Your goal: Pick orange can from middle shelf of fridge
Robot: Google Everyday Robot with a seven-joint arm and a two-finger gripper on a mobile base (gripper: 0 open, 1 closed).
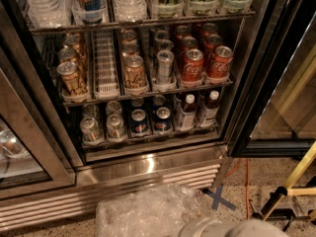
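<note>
Steel fridge (148, 164) open, its middle shelf (148, 94) full of cans.
Front row counts two orange cans (134, 73), one silver can (164, 65), two Coca-Cola cans (191, 67); the gripper sits out of view, jaws impossible to tell.

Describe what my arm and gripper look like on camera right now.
Only a sliver of the arm shows at the bottom edge: smooth, rounded, off-white casing, no cables or markings visible. The gripper is out of frame, so its look cannot be described.
</note>
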